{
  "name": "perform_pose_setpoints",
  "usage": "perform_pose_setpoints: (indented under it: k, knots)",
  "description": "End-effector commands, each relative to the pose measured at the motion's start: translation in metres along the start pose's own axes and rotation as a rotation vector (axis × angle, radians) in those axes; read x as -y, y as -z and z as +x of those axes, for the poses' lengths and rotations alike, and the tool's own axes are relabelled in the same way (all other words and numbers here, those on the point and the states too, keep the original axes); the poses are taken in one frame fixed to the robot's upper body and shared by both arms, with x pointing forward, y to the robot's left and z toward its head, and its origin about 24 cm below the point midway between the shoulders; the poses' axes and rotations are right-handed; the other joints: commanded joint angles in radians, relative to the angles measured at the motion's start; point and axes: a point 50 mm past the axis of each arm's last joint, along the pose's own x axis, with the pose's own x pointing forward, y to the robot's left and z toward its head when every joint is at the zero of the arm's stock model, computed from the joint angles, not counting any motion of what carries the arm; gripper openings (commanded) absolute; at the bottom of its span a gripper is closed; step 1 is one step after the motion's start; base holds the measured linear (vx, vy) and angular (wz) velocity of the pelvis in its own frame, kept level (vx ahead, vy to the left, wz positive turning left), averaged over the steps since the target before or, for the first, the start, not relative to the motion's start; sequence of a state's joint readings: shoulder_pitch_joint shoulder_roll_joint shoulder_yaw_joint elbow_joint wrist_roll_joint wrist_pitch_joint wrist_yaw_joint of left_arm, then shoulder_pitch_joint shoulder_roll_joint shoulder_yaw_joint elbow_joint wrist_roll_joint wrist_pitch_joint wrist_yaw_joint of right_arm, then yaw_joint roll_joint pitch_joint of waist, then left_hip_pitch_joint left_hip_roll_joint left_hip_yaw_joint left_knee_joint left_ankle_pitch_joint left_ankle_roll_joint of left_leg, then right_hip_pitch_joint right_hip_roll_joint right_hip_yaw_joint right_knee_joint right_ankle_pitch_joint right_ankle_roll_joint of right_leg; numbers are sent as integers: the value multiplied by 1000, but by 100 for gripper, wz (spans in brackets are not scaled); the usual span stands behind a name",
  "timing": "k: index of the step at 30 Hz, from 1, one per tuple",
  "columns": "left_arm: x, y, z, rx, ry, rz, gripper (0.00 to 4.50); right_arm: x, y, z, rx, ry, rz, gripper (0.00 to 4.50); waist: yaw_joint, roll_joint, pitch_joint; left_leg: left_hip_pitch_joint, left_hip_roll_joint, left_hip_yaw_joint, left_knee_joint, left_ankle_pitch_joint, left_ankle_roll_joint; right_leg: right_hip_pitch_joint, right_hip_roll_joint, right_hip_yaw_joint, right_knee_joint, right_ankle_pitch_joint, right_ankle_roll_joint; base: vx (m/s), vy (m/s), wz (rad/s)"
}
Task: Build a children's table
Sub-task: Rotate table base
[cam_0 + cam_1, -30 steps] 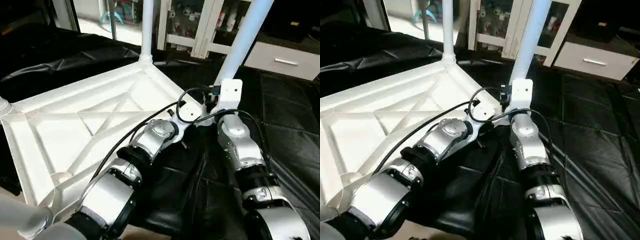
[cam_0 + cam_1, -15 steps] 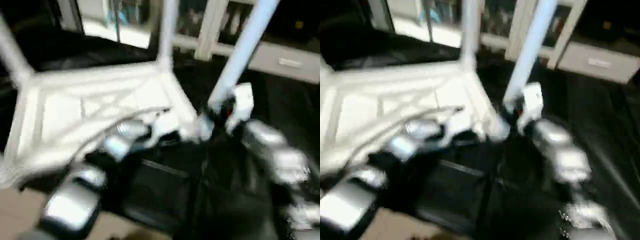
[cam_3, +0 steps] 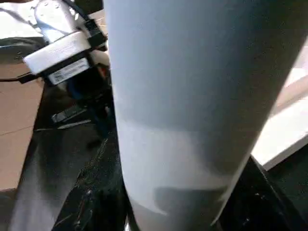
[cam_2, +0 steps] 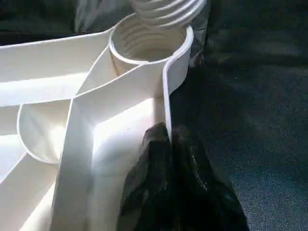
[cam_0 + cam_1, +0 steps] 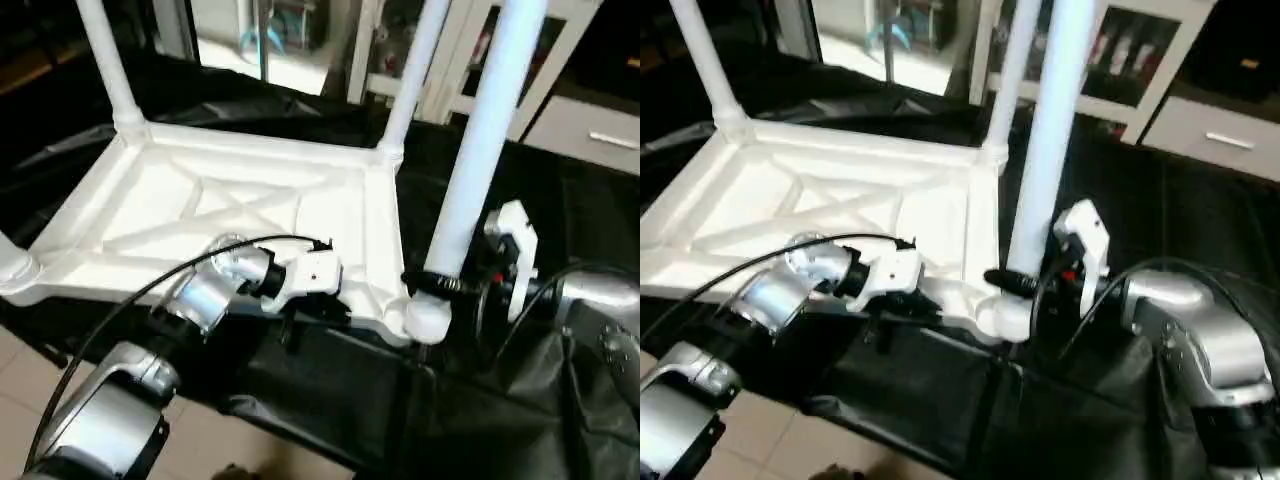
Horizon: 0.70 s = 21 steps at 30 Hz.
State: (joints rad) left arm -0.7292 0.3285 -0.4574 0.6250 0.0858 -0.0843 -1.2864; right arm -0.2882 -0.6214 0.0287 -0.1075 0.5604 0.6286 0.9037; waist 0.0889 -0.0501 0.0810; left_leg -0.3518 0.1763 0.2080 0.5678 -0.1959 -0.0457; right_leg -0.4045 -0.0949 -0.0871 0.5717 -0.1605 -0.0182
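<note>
The upside-down tabletop point(image 5: 250, 215) lies on a black sheet point(image 5: 330, 385). Its wide ribbed middle is open from above. Two legs point(image 5: 108, 65) stand up at the far corners and block the way there. At the near corner a thick leg point(image 5: 485, 130) stands over its socket point(image 4: 149, 45), with the right gripper point(image 5: 478, 282) around its base. The left gripper point(image 4: 171, 144) pinches the near rim, so that edge is crowded. The black sheet to the right is free.
</note>
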Motion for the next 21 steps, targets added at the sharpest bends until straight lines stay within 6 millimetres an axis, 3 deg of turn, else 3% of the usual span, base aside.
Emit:
perform_pose_setpoints:
  k: [1, 7, 8, 9, 21]
  knots:
    - [8, -2, 9, -16, 68, 26, 0, 0, 0, 1, 8, 19, 15, 181, -2, -6, -66, 12, 69, -28, -62, -149, 41, 47, -80, 62, -50, -214, -219, 0, 0, 0]
    - [7, -5, 10, -7, 44, 32, 0, 2, -3, 8, 81, 80, 36, 181, -1, -4, -70, 14, 67, -27, -59, -120, 38, 45, -74, 61, -41, -165, -226, 0, 0, 0]
    - [7, -5, 10, -6, 42, 31, 0, 1, -2, 9, 84, 82, 37, 181, -1, 1, -66, 14, 67, -27, -59, -118, 39, 43, -73, 62, -41, -156, -227, 0, 0, 0]
    - [8, -5, 11, -7, 43, 29, 0, 1, 1, 12, 82, 83, 46, 181, -2, -1, -66, 13, 66, -26, -59, -117, 41, 45, -72, 61, -39, -141, -231, 0, 0, 0]
    - [8, -6, 11, -3, 21, 24, 0, 0, 16, 18, 16, 104, 33, 181, -3, -4, -62, 12, 65, -27, -58, -118, 51, 47, -73, 62, -40, -166, -222, 0, 0, 0]
